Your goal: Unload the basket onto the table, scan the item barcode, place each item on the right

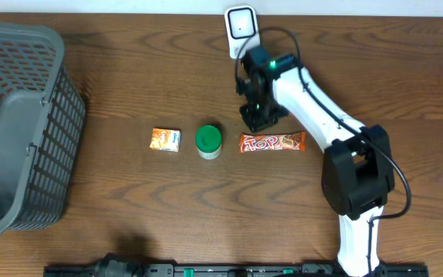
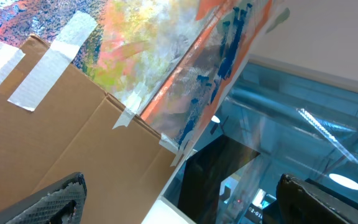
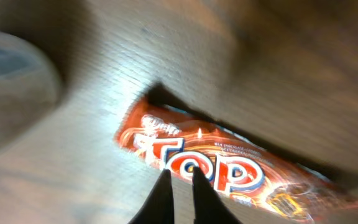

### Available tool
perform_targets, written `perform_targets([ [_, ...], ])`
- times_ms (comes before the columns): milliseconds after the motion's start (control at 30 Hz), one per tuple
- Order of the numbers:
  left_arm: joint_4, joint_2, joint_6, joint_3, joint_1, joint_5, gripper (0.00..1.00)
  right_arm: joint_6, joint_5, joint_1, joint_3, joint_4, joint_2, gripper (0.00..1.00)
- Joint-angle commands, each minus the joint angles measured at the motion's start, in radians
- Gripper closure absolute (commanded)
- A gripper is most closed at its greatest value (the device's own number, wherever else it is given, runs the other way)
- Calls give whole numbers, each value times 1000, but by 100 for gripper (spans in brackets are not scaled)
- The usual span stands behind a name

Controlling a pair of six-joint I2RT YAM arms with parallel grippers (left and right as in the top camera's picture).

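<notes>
While right pincer (image 3: 180, 182) hangs clenched, empty, by candy bar (image 3: 241, 173) | left pincer (image 2: 179, 186) released

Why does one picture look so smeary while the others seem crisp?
Right wrist view: blurred, the TOP bar smeared, bright glare on the table beside it. Overhead view: sharp, evenly lit. Left wrist view: light reflections on a glossy blue surface.

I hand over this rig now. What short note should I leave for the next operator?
Left gripper: jaws open, empty.
Right gripper: jaws shut, empty, over the Top bar.
Top bar, green-lidded jar and orange box lie in a row on the table; scanner stands at the far edge.
Done: no item lifted.
Left: grasp an item, present its barcode to the scanner.
</notes>
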Motion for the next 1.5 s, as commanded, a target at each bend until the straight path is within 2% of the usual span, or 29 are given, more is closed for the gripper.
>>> perform_targets([
  [0,4,-8,18,-1,0,-6,2,-41,27,-1,76,-47,-6,99],
  [67,4,-8,18,-1,0,-6,2,-39,96,-3,50,-53,-6,99],
  [200,4,-8,18,-1,0,-6,2,-13,105,-11,-52,-29,-6,99],
  [533,4,-8,18,-1,0,-6,2,8,105,-11,-294,195,-6,99],
  [700,4,-8,18,-1,0,-6,2,16,105,-11,-335,288,-6,99],
  [800,4,-8,18,-1,0,-6,2,15,82,-10,-298,245,-7,99],
  [1000,4,-8,18,-1,0,-6,2,-13,48,-11,-97,8,-23,98],
  [1033,4,-8,18,-1,0,-6,2,-41,49,-11,-71,-19,-26,73],
  [1100,4,-8,18,-1,0,-6,2,-188,58,-11,-27,-68,-32,7],
  [1133,4,-8,18,-1,0,-6,2,-293,85,-11,-24,-80,-34,1],
  [1367,4,-8,18,-1,0,-6,2,-562,274,-31,-110,2,-27,1],
  [1467,4,-8,18,-1,0,-6,2,-651,285,-46,-164,50,-27,1],
])
